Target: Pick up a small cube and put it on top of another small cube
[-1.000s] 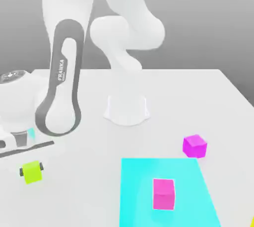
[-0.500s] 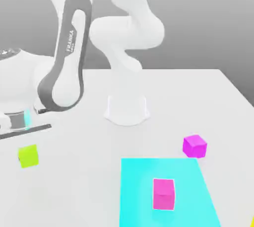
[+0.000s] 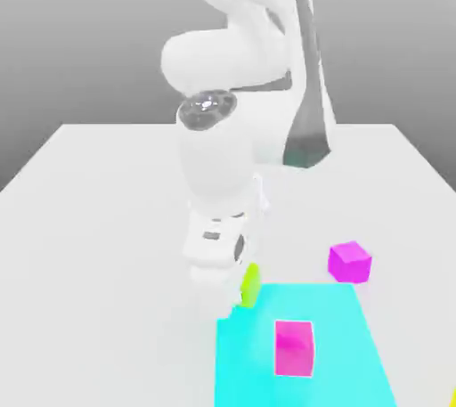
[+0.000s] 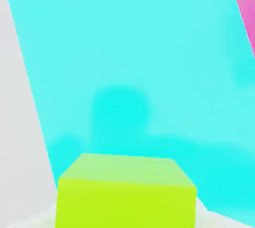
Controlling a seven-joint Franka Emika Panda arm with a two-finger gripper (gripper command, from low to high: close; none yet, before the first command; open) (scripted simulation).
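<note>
Clearly, the hand view shows the lime cube held between the gripper's fingers; the exterior view has it half behind the hand. That exterior view also shows a magenta cube well apart from the fingers.

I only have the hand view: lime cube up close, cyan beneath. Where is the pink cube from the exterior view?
Observer: The pink cube sits on the cyan sheet, toward the exterior view's right from the lime cube.
Operator: Any other cube nearby that I'm missing?
Observer: Yes, a magenta cube on the white table, just beyond the sheet's far edge.
Operator: And the robot's base?
Observer: Mostly hidden behind the arm.
</note>
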